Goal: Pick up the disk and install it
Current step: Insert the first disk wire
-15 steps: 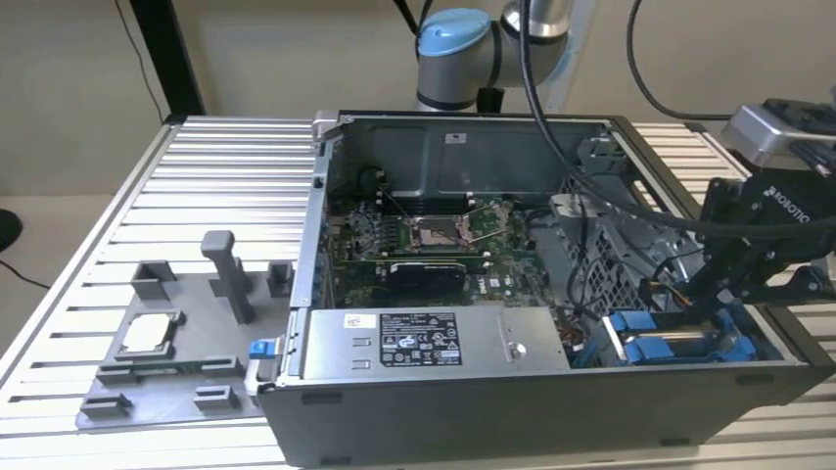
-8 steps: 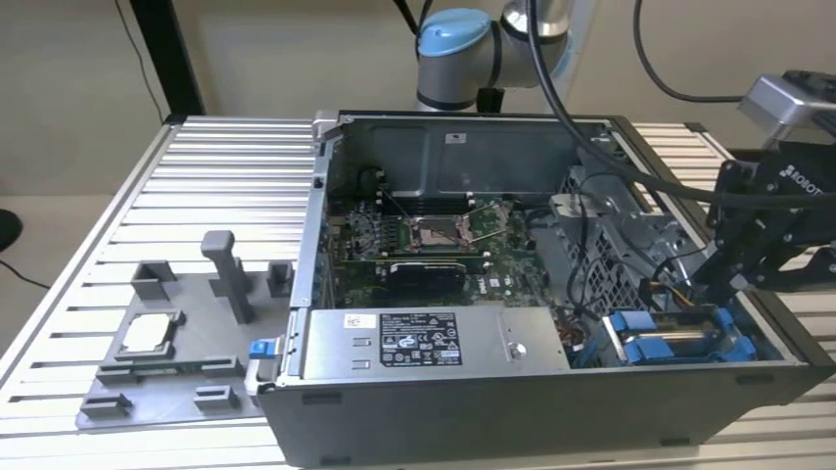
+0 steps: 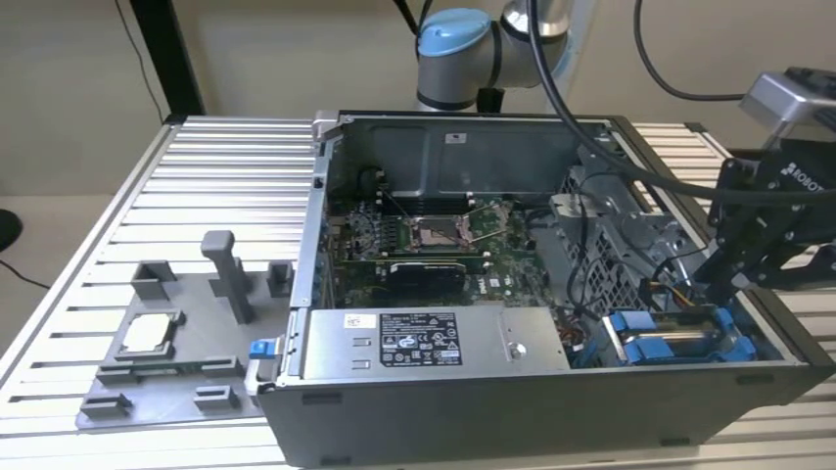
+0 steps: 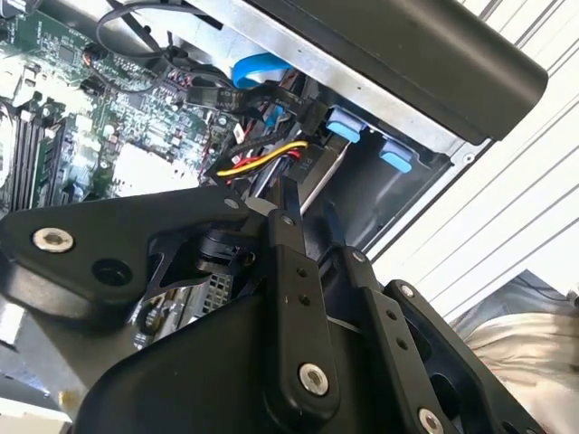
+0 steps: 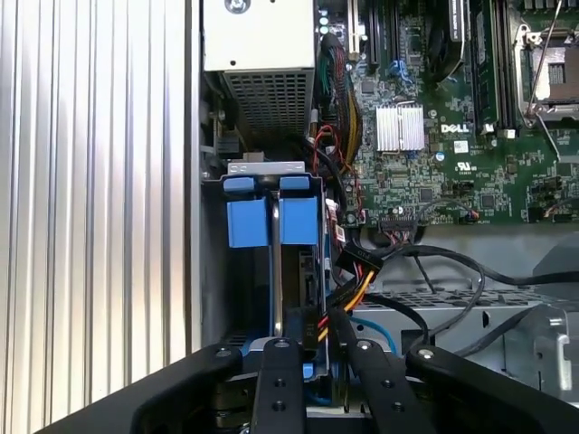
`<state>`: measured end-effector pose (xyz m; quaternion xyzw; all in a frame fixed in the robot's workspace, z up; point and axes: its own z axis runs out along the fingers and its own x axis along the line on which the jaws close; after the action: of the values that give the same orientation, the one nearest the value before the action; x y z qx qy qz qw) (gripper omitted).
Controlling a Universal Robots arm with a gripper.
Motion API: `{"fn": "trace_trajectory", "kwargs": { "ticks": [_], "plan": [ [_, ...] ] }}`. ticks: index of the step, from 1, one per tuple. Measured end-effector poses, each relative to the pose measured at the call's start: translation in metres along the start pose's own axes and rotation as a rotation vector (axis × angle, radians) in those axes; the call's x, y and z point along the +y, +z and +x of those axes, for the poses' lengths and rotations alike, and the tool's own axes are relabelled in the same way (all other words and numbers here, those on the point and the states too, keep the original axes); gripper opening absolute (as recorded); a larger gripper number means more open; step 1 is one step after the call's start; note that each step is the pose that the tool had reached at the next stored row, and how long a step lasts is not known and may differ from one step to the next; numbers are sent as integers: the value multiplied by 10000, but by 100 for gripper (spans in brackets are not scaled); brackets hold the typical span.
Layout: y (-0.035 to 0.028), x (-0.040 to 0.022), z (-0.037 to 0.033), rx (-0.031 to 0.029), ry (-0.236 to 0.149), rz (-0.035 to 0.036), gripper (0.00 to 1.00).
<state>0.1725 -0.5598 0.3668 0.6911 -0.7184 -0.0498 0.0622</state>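
Note:
The disk (image 3: 669,341) stands on edge in the drive bay at the front corner of the open computer case (image 3: 523,421), on the exterior view's right. Its blue bracket tabs (image 5: 251,221) show in both wrist views (image 4: 344,127), beside a thin silver edge. My gripper (image 3: 722,291) reaches down into that bay from above, right at the disk. Its black links (image 5: 312,357) hang just over the blue bracket. Whether it grips the disk is hidden by its own body (image 4: 288,201).
A grey power supply (image 3: 432,338) with a black label lies along the case front. The motherboard (image 3: 432,235) is behind it. Yellow and red cables (image 5: 355,287) run close beside the bay. A grey fixture (image 3: 196,392) holding a CPU chip (image 3: 147,333) rests on the slotted table (image 3: 222,166).

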Motion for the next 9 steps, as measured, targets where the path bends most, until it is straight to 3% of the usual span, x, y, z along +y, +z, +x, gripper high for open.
{"fn": "trace_trajectory", "kwargs": {
  "ticks": [9],
  "plan": [
    [-6,1,0,0,0,0,0]
  ]
}}
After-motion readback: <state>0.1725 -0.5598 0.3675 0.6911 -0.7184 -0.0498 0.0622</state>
